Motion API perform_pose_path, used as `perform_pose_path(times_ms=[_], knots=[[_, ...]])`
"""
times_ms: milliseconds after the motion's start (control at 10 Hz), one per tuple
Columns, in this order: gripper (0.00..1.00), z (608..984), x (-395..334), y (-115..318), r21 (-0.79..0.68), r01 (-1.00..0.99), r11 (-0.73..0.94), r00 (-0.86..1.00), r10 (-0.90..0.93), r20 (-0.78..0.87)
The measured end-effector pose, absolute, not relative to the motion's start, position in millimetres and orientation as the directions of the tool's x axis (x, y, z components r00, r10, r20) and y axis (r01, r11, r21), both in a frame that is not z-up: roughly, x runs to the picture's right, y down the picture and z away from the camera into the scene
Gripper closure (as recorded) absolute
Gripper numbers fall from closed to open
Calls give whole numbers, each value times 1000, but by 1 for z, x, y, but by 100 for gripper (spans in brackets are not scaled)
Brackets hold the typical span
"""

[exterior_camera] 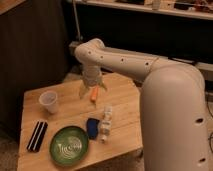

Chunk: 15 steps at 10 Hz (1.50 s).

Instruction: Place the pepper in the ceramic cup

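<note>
The pepper (94, 94) is a small orange-red sliver lying on the wooden table (125, 107), near its far middle. My gripper (93, 91) hangs straight down over it from the white arm. Its fingers (83, 92) are spread open well above the pepper, and they do not touch it. The ceramic cup (49, 101) is a small white cup standing upright on the left part of the table, to the left of the gripper and apart from it.
A green plate (69, 145) lies near the front edge. Beside it are a blue object (93, 127) and a white bottle-like object (105, 123). A black flat item (37, 135) sits at the front left. The arm's thick white body fills the right side.
</note>
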<state>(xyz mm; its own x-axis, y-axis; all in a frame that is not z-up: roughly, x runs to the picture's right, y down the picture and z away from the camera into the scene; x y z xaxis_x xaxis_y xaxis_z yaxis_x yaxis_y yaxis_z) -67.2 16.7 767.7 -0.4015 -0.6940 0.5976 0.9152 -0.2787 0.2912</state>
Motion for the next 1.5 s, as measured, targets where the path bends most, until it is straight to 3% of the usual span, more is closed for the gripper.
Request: perform_pose_path(times_ms=[600, 1100, 1500], knots=[[20, 782, -72, 6, 279, 921, -272, -386, -733, 561], [20, 862, -80, -64, 219, 957, -188, -276, -819, 503], [20, 894, -76, -56, 135, 982, -131, -184, -822, 539]])
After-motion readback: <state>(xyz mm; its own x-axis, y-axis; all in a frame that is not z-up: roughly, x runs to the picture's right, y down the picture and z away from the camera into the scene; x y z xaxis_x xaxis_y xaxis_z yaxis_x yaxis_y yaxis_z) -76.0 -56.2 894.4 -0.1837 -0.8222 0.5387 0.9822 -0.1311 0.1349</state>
